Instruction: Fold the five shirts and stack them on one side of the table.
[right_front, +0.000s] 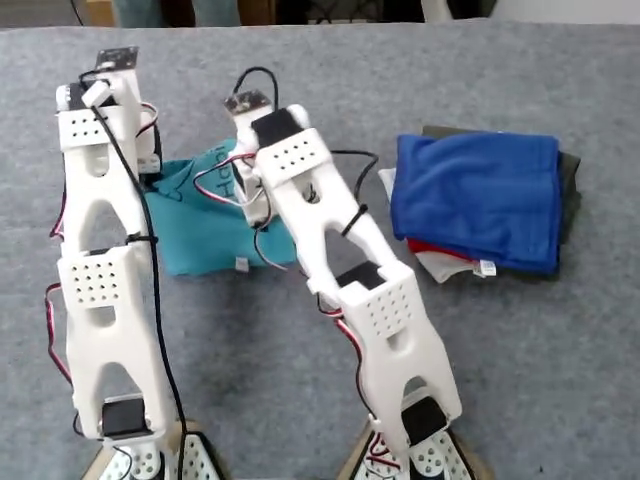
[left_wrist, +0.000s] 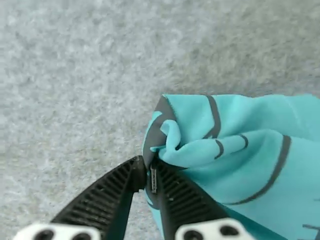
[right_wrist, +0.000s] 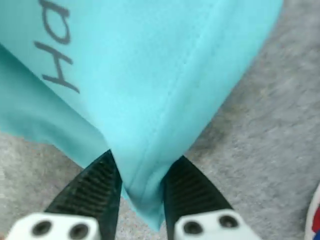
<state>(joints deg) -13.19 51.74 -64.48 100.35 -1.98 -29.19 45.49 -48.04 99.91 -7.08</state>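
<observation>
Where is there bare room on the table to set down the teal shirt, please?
The near right corner of the table, in front of the shirt stack, is bare, as is the far strip behind it. The gap between stack and teal shirt is crowded by the right arm.

Grey felt-covered table (right_front: 560, 390), soft even light

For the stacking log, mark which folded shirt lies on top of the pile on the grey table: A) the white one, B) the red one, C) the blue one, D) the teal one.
C: in the high view the folded blue fabric shirt lies uppermost, with the red shirt's edge showing beneath it.
</observation>
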